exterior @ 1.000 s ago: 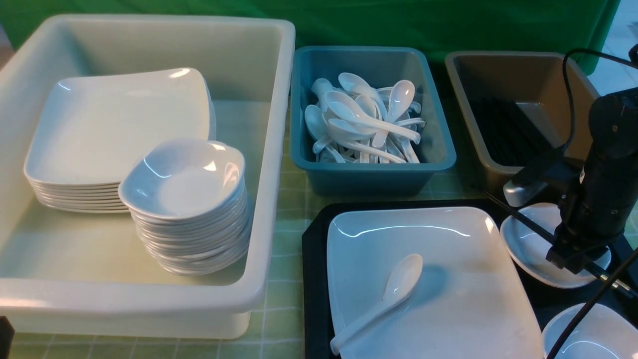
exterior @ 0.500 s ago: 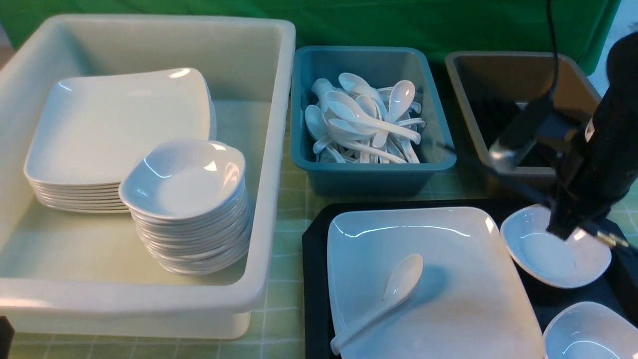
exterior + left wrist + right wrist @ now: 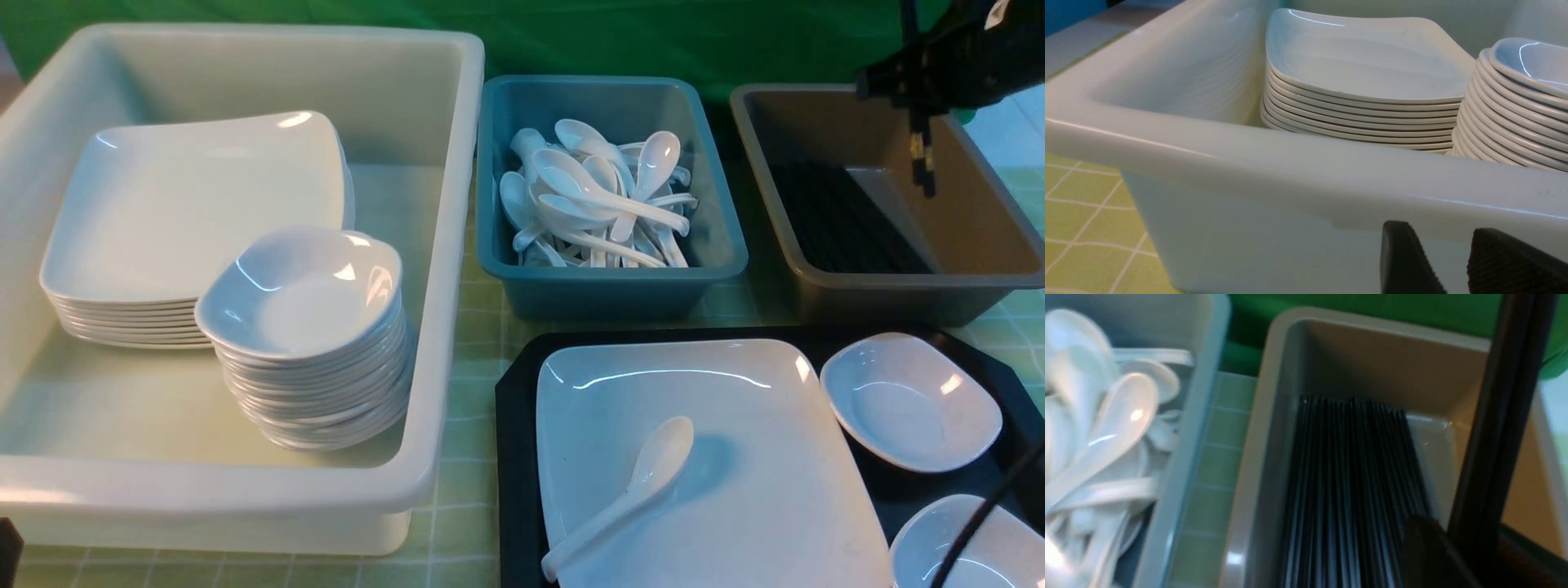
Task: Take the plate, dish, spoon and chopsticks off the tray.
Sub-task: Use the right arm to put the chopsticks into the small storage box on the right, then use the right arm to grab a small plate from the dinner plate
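Sitting closest, the black tray holds one big plate with one spoon lying on it. A small dish and a second small dish sit beside it. That makes two.

The left claw rests low by the white tub, fingers apart and holding nothing, maybe ready for the plate.

Farther back stand three boxes: the white tub with two stacks, the teal bin full of spoons, and the brown bin.

Over the brown bin, the right claw pinches the chopsticks. They hang straight down, likely so they can drop in with the black sticks there.
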